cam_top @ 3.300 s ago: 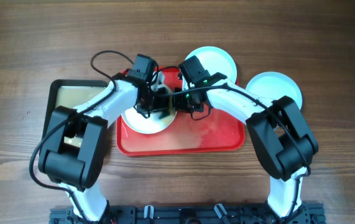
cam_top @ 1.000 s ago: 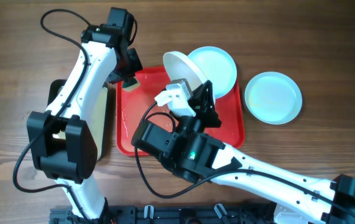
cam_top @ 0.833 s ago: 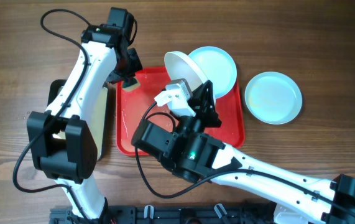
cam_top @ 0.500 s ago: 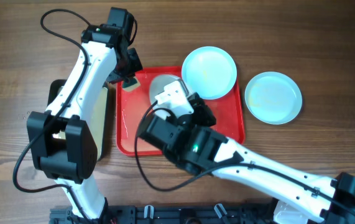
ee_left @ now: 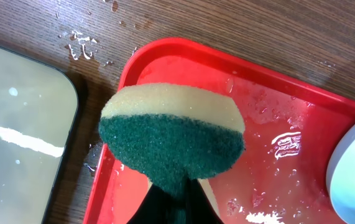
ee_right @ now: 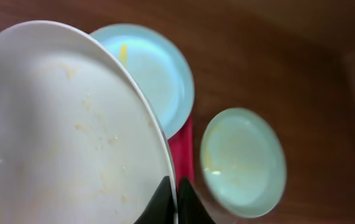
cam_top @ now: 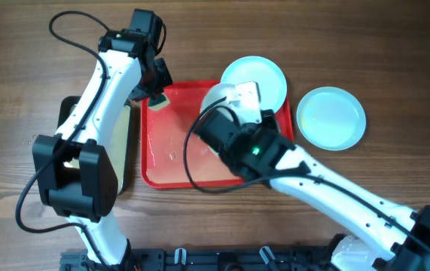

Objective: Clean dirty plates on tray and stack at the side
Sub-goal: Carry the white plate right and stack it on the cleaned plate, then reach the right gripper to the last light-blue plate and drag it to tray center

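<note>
Overhead: a large red rectangular plastic tray [cam_top: 169,162] lies on the tabletop [cam_top: 350,38]. One pale aqua round plate [cam_top: 267,75] overlaps its far corner, with a second aqua plate [cam_top: 331,118] beside it.

Left wrist: the left end effector [ee_left: 172,194] pinches a green-and-yellow sponge [ee_left: 171,134] at the tray's corner.

Right wrist: the right end effector [ee_right: 171,198] clamps the rim of a tilted glossy white plate [ee_right: 59,124].

1. We see the overhead view bright, even and sharp, with only soft, short shadows on the wooden table [cam_top: 395,45].
2. In the left wrist view we see wet glints on the red tray [ee_left: 301,118], a white streak of glare on the cream tray [ee_left: 22,124], and a crisp sponge [ee_left: 171,134].
3. We find the right wrist view dimmer and soft: the white plate [ee_right: 59,124], nearer blue plate [ee_right: 155,78] and farther blue plate [ee_right: 242,162] are blurred.
</note>
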Robot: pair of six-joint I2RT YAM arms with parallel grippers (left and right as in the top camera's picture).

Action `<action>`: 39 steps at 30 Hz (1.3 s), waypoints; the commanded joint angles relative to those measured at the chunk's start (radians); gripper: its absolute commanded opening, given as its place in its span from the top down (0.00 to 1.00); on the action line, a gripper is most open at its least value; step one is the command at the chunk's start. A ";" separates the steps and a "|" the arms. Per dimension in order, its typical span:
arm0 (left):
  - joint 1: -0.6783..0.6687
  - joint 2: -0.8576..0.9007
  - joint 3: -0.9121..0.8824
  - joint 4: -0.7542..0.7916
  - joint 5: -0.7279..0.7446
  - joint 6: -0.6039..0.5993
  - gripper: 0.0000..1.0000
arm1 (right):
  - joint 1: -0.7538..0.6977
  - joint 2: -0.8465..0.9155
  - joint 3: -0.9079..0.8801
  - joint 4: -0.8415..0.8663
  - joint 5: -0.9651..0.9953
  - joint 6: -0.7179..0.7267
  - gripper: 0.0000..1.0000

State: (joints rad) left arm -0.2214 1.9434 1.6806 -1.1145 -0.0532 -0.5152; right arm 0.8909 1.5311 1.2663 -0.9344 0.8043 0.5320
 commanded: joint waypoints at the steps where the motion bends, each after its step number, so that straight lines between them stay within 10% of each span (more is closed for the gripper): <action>1: -0.001 0.001 0.006 0.013 0.012 -0.018 0.96 | -0.134 -0.032 0.001 0.025 -0.212 0.018 0.96; 8: -0.064 0.006 0.006 0.047 0.012 -0.017 0.96 | -0.848 -0.071 0.001 0.064 -0.840 -0.160 0.96; 15: -0.078 0.030 0.006 0.056 0.011 -0.017 0.96 | -1.251 -0.031 -0.132 0.115 -0.860 -0.164 0.96; 20: -0.078 0.030 0.006 0.061 0.012 -0.017 0.96 | -1.270 -0.029 -0.328 0.296 -0.890 -0.137 0.96; 23: -0.078 0.030 0.006 0.067 0.012 -0.018 0.96 | -1.268 -0.019 -0.356 0.340 -0.977 -0.198 0.57; 31: -0.078 0.030 0.006 0.078 0.012 -0.017 0.96 | -0.983 -0.016 -0.176 0.319 -1.056 -0.164 0.36; 39: -0.078 0.030 0.006 0.069 0.012 -0.017 0.96 | -0.676 0.197 -0.172 0.451 -0.921 0.186 0.52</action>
State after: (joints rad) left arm -0.2985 1.9629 1.6806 -1.0405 -0.0502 -0.5152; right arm 0.1902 1.6772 1.0828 -0.4896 -0.1875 0.6319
